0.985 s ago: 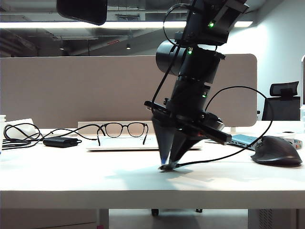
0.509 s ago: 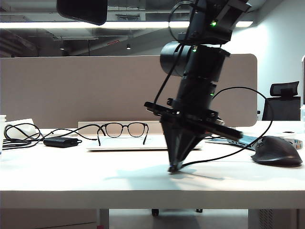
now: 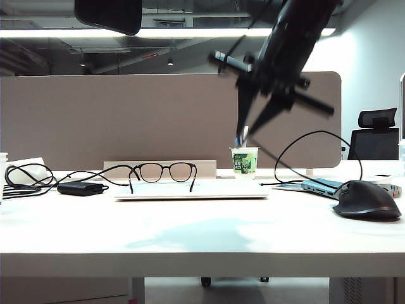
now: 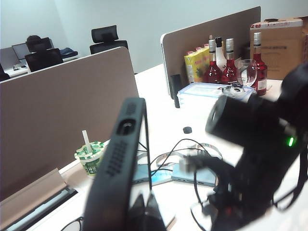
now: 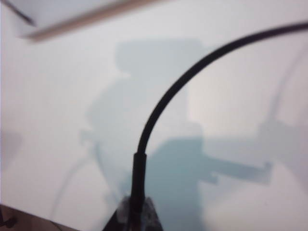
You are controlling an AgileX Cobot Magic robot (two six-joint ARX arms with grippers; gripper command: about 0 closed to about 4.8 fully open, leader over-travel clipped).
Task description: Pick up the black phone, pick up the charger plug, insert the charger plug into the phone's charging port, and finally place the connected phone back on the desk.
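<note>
**Right arm up off the worktop with the charger plug**

Lifted from the worktop's (image 3: pixel 190 234) front middle, where its tips touched down a second ago, the right pincer (image 3: pixel 245 131) now hangs blurred in the air before the fabric partition (image 3: pixel 95 120), uncovering a green-and-white cup (image 3: pixel 244 160) near the back edge; its print is too small to read. The pincer's fingers are pressed together on the charger plug (image 5: pixel 136 192), whose thin black cable (image 5: pixel 192 72) arcs away over the white surface. The left pincer (image 4: pixel 144 211) is clamped on the black phone (image 4: pixel 118 163), held edge-on and upright, high above the worktop's left part. A closed laptop (image 3: pixel 190 190) with glasses (image 3: pixel 163 172) on it sits mid-worktop, a mouse (image 3: pixel 367 201) near the right edge, a power brick (image 3: pixel 80 189) toward the left edge.
</note>
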